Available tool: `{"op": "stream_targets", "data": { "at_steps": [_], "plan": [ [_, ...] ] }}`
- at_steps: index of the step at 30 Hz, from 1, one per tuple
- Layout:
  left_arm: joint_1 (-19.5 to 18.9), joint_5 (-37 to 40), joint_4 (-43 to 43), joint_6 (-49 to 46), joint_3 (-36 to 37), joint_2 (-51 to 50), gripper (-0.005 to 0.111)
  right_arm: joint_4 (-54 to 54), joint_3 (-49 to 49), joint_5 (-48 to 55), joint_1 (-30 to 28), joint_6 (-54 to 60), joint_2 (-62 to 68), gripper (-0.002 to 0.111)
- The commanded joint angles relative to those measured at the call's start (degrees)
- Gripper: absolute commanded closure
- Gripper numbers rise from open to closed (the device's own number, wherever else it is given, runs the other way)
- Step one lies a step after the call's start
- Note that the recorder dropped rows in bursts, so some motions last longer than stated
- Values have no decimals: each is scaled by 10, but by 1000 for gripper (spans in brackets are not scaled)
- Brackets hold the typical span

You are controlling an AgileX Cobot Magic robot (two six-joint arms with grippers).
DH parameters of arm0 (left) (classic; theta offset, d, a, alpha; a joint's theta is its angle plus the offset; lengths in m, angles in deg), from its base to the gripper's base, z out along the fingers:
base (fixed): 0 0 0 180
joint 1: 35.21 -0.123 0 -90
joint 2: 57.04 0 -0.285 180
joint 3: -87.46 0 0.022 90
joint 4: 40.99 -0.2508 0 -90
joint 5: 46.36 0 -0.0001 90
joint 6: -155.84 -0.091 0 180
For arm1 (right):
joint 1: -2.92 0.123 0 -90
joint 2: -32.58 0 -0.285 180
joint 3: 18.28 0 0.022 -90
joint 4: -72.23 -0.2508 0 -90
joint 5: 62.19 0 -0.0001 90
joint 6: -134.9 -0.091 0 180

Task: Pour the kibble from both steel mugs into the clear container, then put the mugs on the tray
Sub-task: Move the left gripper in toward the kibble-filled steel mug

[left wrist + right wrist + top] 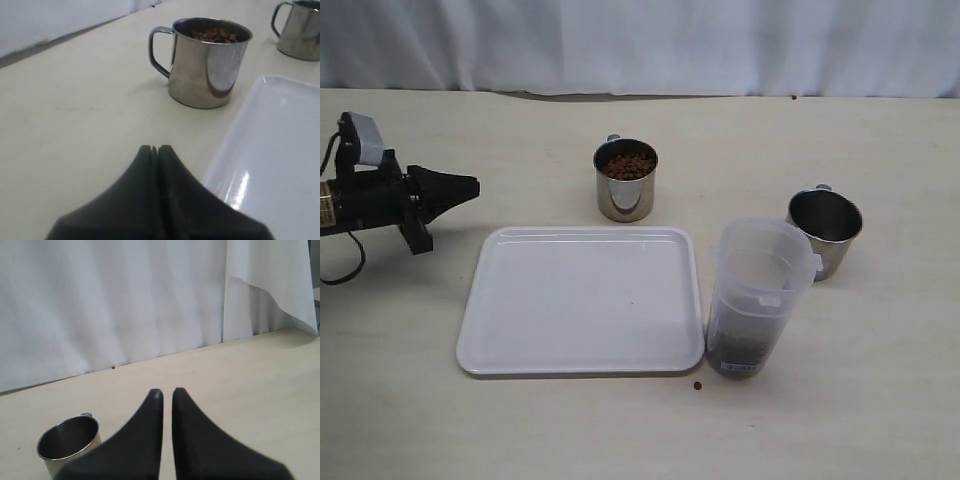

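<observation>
One steel mug stands behind the tray, full of kibble. The other steel mug is empty and stands just right of the clear container, whose bottom holds a dark layer of kibble. The white tray lies empty at the middle. My left gripper is shut on nothing, left of the tray, pointing toward the full mug. My right gripper shows only in its wrist view, fingers nearly together around a thin slit, holding nothing, high over the table.
A single stray pellet lies on the table in front of the container. Another pellet sits by the white curtain along the back edge. The tabletop is pale beige.
</observation>
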Motion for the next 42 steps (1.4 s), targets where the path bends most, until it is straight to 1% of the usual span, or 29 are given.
{"op": "stream_targets", "data": {
  "at_steps": [1, 2, 4, 6, 9, 11, 12, 15, 19, 21, 22, 23, 25, 28, 30, 34, 38, 42],
  "plan": [
    [24, -17, -19, -2, -41, -16, 106, -1, -2, 3, 1, 1, -2, 103],
    [31, -1, -12, -12, -47, -16, 104, -1, -2, 3, 1, 1, -2, 103],
    [46, 33, -12, -19, -55, -16, 96, -1, -2, 3, 1, 1, -2, 103],
    [63, 53, -13, -19, -60, -22, 81, -1, -2, 3, 1, 1, -2, 103],
    [88, 37, 13, -19, -62, -37, 53, -1, -2, 3, 1, 1, -2, 103],
    [103, 26, 53, -19, -62, -43, 43, -1, -2, 3, 1, 1, -2, 103],
    [110, 18, 77, -19, -62, -46, 41, -1, -2, 3, 1, 1, -2, 103],
    [122, -1, 129, -19, -62, -50, 40, -1, -2, 3, 1, 1, -2, 103],
    [123, -17, 174, -14, -62, -50, 41, -1, -2, 3, 1, 1, -2, 103],
    [123, -17, 147, 15, -62, -50, 41, -1, -2, 3, 1, 1, -2, 103],
    [126, -17, 119, -16, -62, -50, 41, -1, -2, 3, 1, 1, -2, 103],
    [130, -17, 114, -36, -62, -50, 41, -1, -2, 3, 1, 1, -2, 103],
    [146, 4, 124, -47, -62, -50, 41, -1, -2, 3, 1, 1, -2, 103],
    [172, 4, 158, -63, -62, -50, 41, -1, -2, 3, 1, 1, -2, 103],
    [180, 15, 181, -66, -62, -51, 41, -1, -2, 3, 1, 0, -2, 103],
    [180, 13, 217, -78, -66, -69, 41, -1, -2, 3, 1, 0, -2, 103],
    [180, -16, 204, -74, -93, -106, 41, -1, -2, 3, 1, 0, -2, 103],
    [186, -17, 207, -74, -96, -113, 41, -1, -2, 3, 1, 0, -2, 103]
  ]
}}
